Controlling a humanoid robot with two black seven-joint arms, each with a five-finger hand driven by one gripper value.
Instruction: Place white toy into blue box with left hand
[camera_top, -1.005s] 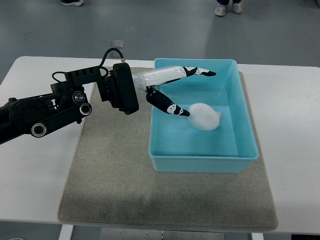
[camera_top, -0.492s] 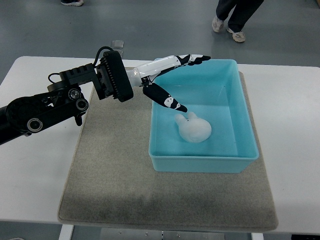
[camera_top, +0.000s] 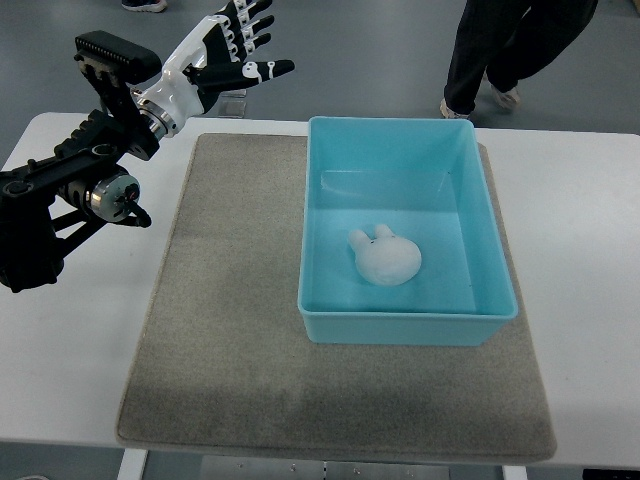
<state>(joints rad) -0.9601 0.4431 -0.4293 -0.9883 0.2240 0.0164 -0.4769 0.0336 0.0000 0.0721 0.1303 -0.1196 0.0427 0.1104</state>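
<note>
Left robot hand (camera_top: 232, 45) withdrawn far-left, fingers spread, empty | white toy (camera_top: 385, 257) rests in blue box (camera_top: 410, 132) | looks soft, light; grip body.

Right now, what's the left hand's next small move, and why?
Probably just retract to rest. The white plush rabbit toy lies on the floor of the light blue plastic box, and the left hand is open, empty, and clear of the box beyond the table's far-left edge.
</note>
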